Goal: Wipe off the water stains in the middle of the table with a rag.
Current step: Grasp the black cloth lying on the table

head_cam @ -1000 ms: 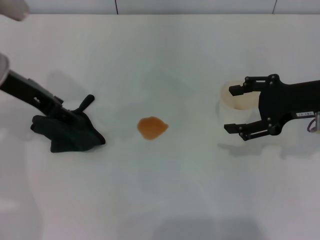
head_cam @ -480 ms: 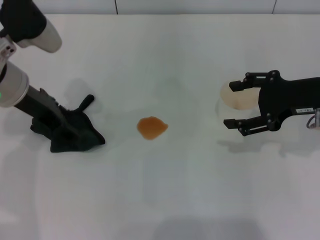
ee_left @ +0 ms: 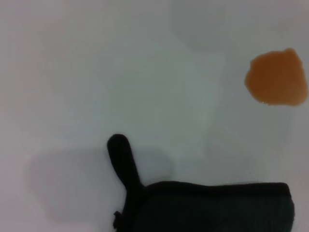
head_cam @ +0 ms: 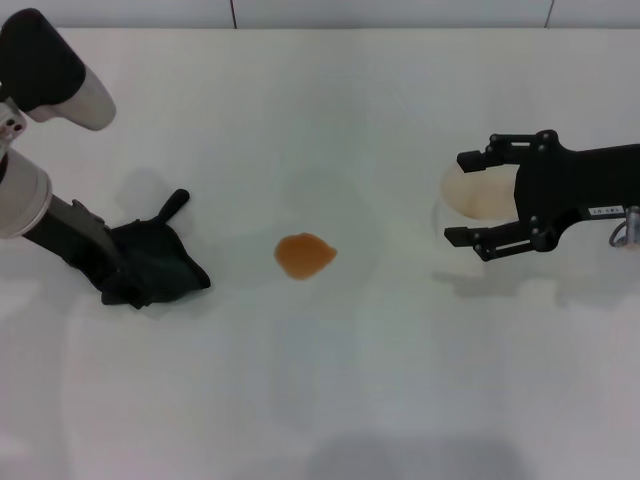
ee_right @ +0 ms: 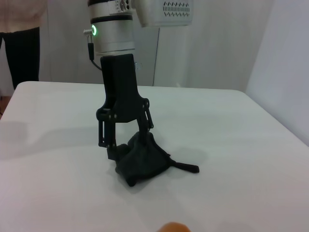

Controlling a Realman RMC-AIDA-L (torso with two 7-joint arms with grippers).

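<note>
The water stain (head_cam: 305, 256) is a small orange-brown blotch in the middle of the white table (head_cam: 330, 380). The black rag (head_cam: 158, 262) lies bunched at the left, its narrow tail (head_cam: 176, 203) pointing away. My left gripper (head_cam: 118, 268) is down on the rag's left side and open; the rag still rests on the table. The right wrist view shows this gripper (ee_right: 121, 151) open at the rag (ee_right: 145, 163). The left wrist view shows the rag (ee_left: 207, 208) and the stain (ee_left: 276, 77). My right gripper (head_cam: 460, 197) is open at the right.
A white paper cup (head_cam: 480, 193) stands at the right, between the right gripper's open fingers as seen from above. The table's far edge (head_cam: 320, 28) runs along the top. A person (ee_right: 19, 38) stands beyond the table in the right wrist view.
My left arm has swung in over the rag and the gripper has lowered onto it, still open. My right gripper has shifted slightly toward the far side.
</note>
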